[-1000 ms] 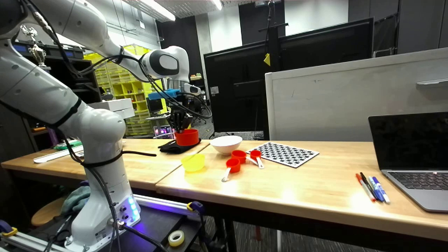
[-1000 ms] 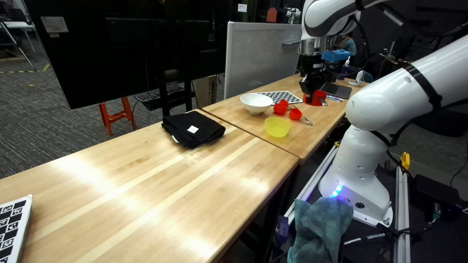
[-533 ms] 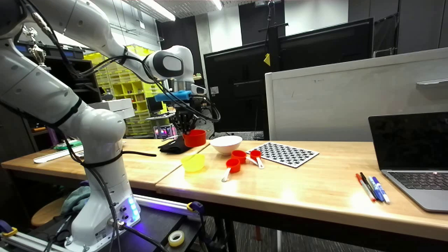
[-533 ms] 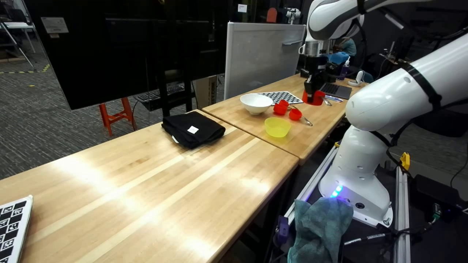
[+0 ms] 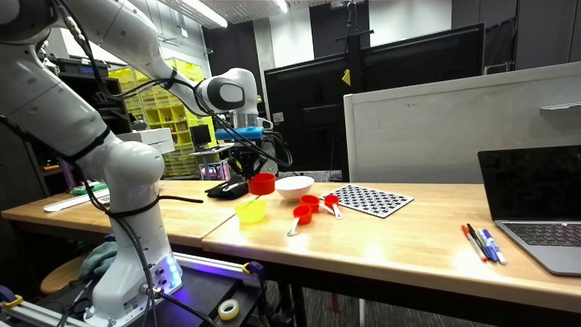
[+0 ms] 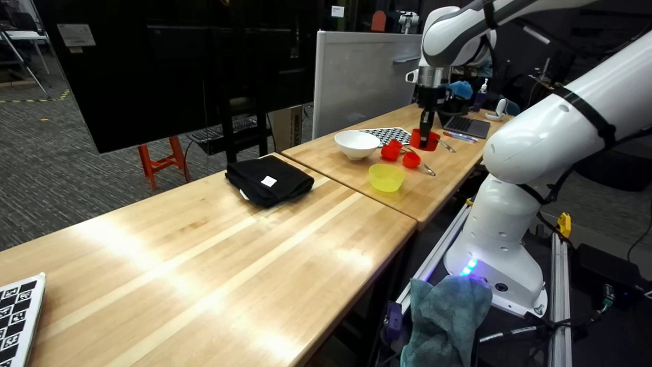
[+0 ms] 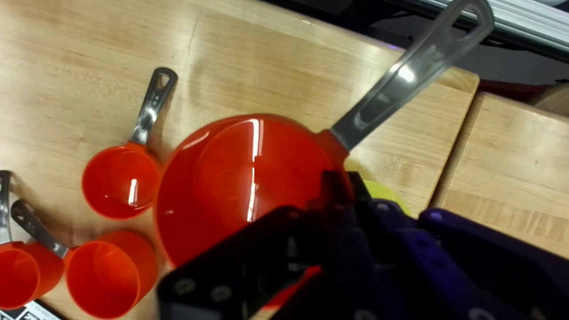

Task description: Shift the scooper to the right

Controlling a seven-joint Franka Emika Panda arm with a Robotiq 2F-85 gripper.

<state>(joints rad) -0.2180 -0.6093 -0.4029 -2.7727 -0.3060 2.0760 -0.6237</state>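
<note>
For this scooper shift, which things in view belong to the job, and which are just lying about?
Belonging to the job:
large red scooper
gripper, holding it

Apparently just lying about:
three smaller red scoops
yellow bowl
white bowl
patterned board
folded black cloth
pens
laptop

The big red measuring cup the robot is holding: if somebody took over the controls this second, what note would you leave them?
Gripper: jaws shut on the wall of the large red measuring cup, near its metal handle.
Where: the cup is held above the wooden table; three smaller red measuring cups and a yellow bowl sit on that table.
Done: cup gripped and lifted.
To do: probably finish carrying it right, lower it, then open the jaws. No target spot is marked.
</note>
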